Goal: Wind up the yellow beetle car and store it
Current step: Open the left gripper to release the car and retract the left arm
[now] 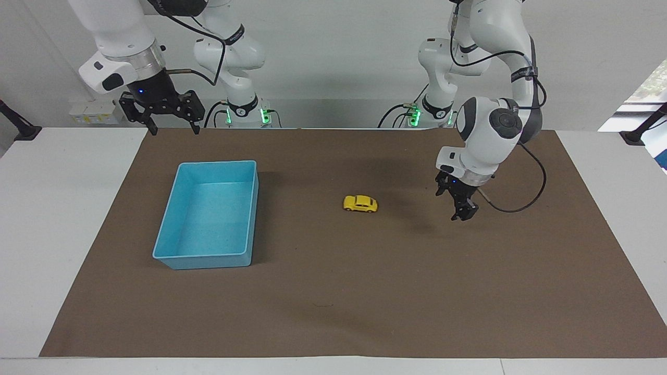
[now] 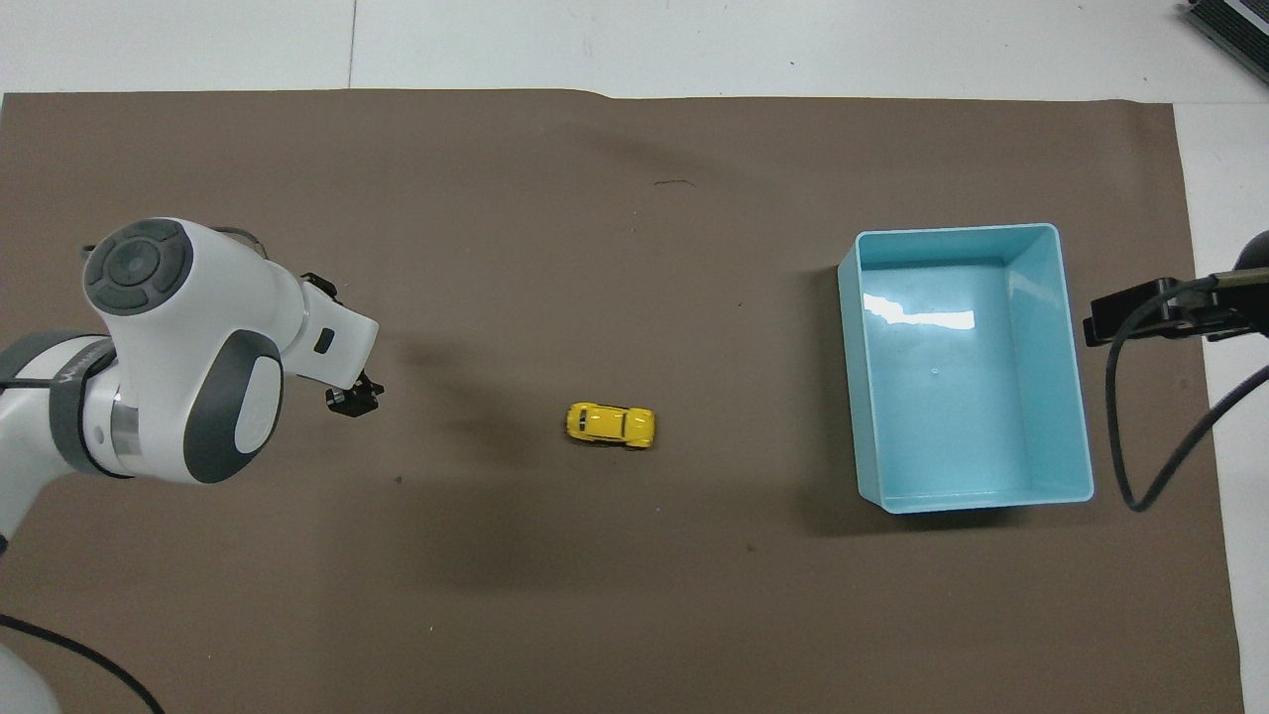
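Note:
The yellow beetle car (image 1: 360, 203) stands free on its wheels on the brown mat, about midway between the blue bin (image 1: 208, 219) and my left gripper (image 1: 465, 211). In the overhead view the car (image 2: 611, 424) points along the table toward the bin (image 2: 967, 397), which is empty. My left gripper (image 2: 354, 397) is open and empty, raised a little above the mat toward the left arm's end of the table. My right gripper (image 1: 172, 125) is open and empty and waits high, near the bin's end closest to the robots.
The brown mat (image 1: 333, 291) covers most of the white table. The right gripper's black tip (image 2: 1140, 315) and its cable show at the edge of the overhead view beside the bin.

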Available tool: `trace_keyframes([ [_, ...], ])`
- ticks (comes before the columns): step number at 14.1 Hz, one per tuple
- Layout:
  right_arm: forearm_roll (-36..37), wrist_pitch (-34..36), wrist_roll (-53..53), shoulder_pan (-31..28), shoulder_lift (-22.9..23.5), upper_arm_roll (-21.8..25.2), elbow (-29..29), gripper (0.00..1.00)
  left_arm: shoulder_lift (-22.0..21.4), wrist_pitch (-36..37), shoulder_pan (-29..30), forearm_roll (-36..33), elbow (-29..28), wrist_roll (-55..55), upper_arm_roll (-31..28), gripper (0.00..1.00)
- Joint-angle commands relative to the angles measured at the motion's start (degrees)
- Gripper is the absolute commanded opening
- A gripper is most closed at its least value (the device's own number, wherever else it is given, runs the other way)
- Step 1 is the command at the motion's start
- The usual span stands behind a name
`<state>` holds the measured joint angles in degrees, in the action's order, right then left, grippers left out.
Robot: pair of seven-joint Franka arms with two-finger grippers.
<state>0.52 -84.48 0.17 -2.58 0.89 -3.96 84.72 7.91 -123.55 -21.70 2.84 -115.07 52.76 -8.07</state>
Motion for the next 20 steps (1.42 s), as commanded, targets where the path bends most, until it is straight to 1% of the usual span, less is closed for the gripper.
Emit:
trace_keyframes([
  [1,-0.87,-0.69,0.62,-0.5,-0.62,-0.08,0.44,1.0,0.43,1.3,0.43,-6.07,2.91,-19.12,0.6,1.0],
  [3,-0.61,-0.69,0.62,-0.67,-0.62,0.09,0.44,1.0,-0.35,1.65,0.69,-6.44,3.62,-29.25,0.34,1.0],
  [4,-0.61,-0.69,0.62,-0.68,-0.62,0.35,0.44,1.0,-0.88,2.52,1.91,-6.27,4.75,-30.42,-0.27,1.0],
  [5,-0.61,-0.69,0.62,-0.68,-0.62,0.27,0.44,1.0,-0.97,4.96,3.4,-5.39,6.77,-31.39,-0.37,1.0],
  [8,-0.87,-0.77,0.44,-0.59,-0.62,0.27,0.44,1.0,-0.62,12.79,6.31,-1.36,13.89,-35.61,-0.37,1.0],
  [12,-0.96,-0.6,0.36,-0.5,-0.71,0.18,0.53,1.0,-0.79,20.61,10.79,4.36,20.92,-40.62,-0.45,1.0],
  [13,-0.87,-0.6,0.18,-0.41,-0.71,-0.17,0.53,1.0,-1.05,22.9,11.23,3.76,22.15,-40.72,-0.54,1.0],
  [16,-1.04,-0.77,-2.62,0.03,-0.71,-0.44,0.62,1.0,-2.99,28.43,12.03,2.7,24.45,-40.45,-0.63,1.0],
  [17,-1.74,-0.77,-4.55,0.11,-0.71,-0.44,0.62,1.0,-3.86,29.93,12.03,2.44,24.54,-40.63,-0.72,1.0],
  [19,-2.45,-0.77,-9.11,0.12,-0.71,-0.52,0.71,1.0,-7.19,32.48,12.81,2.35,23.49,-40.46,-0.54,1.0],
  [20,-2.63,-0.77,-13.57,0.2,-1.14,-0.52,1.14,1.0,-7.56,33.37,12.82,2.09,22.88,-40.46,-0.54,1.0],
])
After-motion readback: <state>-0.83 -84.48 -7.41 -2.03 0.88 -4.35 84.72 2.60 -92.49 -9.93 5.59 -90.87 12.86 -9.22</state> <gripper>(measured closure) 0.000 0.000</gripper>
